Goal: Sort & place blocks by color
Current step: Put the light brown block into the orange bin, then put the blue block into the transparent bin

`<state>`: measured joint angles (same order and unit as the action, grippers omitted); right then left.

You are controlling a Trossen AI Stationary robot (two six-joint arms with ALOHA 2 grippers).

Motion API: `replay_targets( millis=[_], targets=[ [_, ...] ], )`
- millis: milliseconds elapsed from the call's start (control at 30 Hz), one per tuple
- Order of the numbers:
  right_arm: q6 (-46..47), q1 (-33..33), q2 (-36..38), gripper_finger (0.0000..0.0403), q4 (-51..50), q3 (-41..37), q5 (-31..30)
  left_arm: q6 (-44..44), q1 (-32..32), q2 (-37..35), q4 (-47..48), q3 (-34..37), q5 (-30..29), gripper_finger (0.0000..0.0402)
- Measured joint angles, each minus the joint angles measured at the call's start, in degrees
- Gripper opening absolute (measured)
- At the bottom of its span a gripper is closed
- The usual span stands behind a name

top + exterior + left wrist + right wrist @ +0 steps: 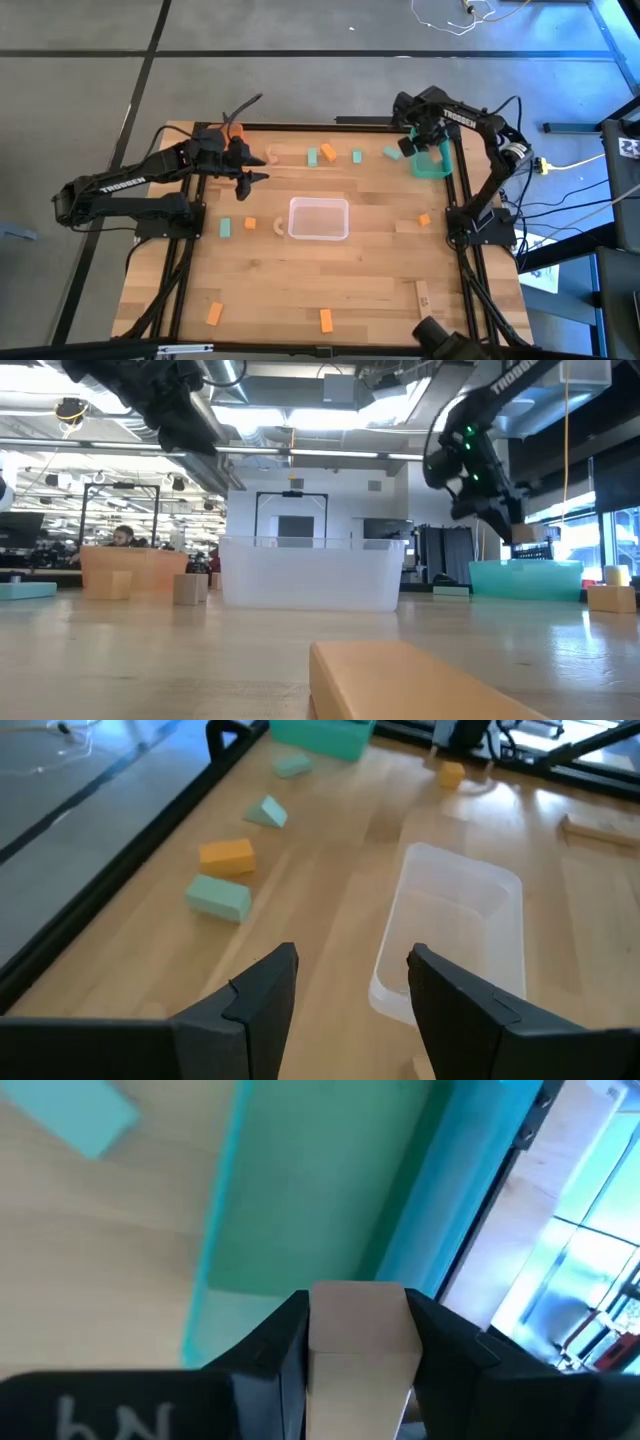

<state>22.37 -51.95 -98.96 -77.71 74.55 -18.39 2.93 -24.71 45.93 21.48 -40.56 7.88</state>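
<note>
My right claw [355,1342]: closed on a tan block [360,1330], which sits squeezed between both my fingers; I hover above the teal tray [300,1190], in the upper right of the high view.
My left claw [350,990]: fingers spread apart with nothing between them, held over the tabletop in the upper left of the high view.
Teal tray: its green floor below my right claw looks bare; I cannot tell about the part hidden behind my fingers.
Clear tray [319,218]: at the middle of the table [370,290]; no block shows inside it, from above or from my left wrist.
Orange tray [133,571]: seen low at the left of the table-level view; its contents are hidden by its wall.
Loose blocks, upper edge of the high view: mint block [313,156], orange block [328,152], another mint one [357,156].
Loose blocks, left of the clear tray: a mint piece [226,228] and a small orange piece [250,224].
Loose blocks, bottom of the high view: two orange bars [326,320], well apart.
</note>
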Motion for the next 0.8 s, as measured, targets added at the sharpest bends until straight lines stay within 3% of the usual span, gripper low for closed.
replay_targets(
  millis=[467, 633, 800],
  targets=[
    [-4.07, -4.89, 0.02, 0.0132, 14.57, -9.82, 5.92, 1.47, 0.00, -0.02, -3.44, 0.00, 0.02, 0.0183],
    [-4.48, -4.89, 0.02, 0.0189, 15.39, -10.39, 6.45, 1.45, 0.00, -0.02, -3.42, 0.00, 0.02, 0.0183],
    [-4.64, -4.89, 0.02, 0.0199, 15.53, -10.37, 6.45, 1.45, 0.00, -0.02, -3.32, 0.00, 0.04, 0.0183]
  ],
)
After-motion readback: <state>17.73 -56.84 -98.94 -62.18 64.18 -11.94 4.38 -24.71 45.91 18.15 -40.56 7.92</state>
